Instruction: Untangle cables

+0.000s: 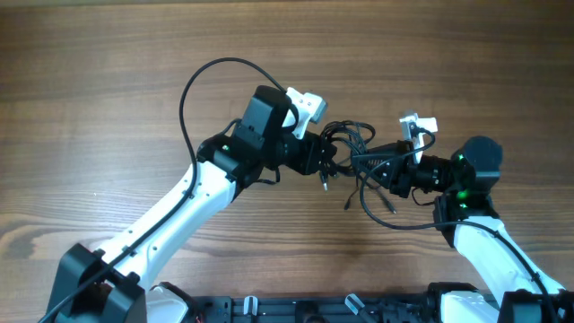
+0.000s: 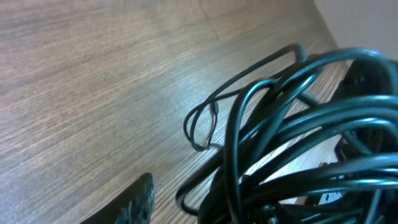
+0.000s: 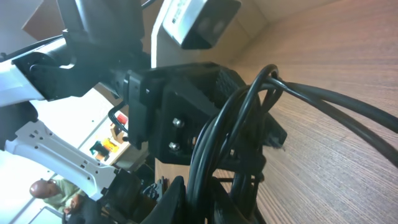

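Overhead, the wooden table (image 1: 108, 81) filled the view, with the left arm (image 1: 179, 211) reaching in from one lower corner and the right arm (image 1: 484, 247) from the other. The left gripper (image 1: 316, 157) and the right gripper (image 1: 387, 175) faced each other near the table's middle, both buried in the cables (image 1: 352, 148), a knotted black bundle spanning the gap between them. Neither wrist view showed the jaws clearly. Strands crossed close to each lens, so whether either gripper was clamped on a strand or merely pushed among them could not be told. A thin loop (image 2: 200, 127) stuck out of the bundle over the wood, and small plug ends (image 1: 324, 185) dangled below it. The likely risks were judged as follows: pulling the grippers apart with several strands caught together would tighten the knot rather than free it, a plug could snag inside a loop, and loose strands could wrap around a finger.
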Robot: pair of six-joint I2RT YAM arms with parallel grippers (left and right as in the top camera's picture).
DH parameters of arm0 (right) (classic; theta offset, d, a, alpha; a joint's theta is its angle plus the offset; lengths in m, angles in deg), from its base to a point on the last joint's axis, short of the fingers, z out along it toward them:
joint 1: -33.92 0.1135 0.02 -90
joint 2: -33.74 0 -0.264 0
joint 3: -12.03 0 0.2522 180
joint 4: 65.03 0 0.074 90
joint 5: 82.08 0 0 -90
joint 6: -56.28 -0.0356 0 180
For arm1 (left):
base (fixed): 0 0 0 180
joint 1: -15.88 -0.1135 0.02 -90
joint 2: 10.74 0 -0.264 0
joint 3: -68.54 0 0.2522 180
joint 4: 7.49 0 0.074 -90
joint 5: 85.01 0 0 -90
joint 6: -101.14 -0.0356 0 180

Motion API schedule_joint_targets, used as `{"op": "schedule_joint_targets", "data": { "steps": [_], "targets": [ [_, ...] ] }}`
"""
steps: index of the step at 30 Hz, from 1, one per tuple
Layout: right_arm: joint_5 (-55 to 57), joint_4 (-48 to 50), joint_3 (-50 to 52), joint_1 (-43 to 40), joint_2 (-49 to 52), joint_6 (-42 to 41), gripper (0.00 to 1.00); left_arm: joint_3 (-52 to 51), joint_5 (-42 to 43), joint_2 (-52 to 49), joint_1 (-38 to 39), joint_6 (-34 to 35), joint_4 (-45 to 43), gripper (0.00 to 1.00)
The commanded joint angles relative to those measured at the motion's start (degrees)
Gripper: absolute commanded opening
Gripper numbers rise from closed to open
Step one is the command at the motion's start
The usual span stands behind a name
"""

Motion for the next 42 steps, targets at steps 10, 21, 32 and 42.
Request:
{"op": "schedule_joint_targets", "data": {
  "steps": [10,21,32,42],
  "targets": [
    [0.17,0.42,-0.39,-0.09,0.37,-0.22,0.13,0.39,-1.33,6.88,-0.42,0.83,8.83,0.51],
    [-6.56,0.52,-0.39,-0.09,0.37,-0.15,0.13,0.35,-4.59,3.48,3.06,-2.43,3.76,0.5],
    [-3.56,0.33,-0.39,-0.09,0.37,0.22,1.0,0.35,-20.28,1.88,2.99,1.46,3.98,0.04],
    [10.99,-11.37,0.15,-0.09,0.37,4.76,0.99,0.35,-25.4,2.56,3.02,6.67,3.13,0.04]
  ]
}}
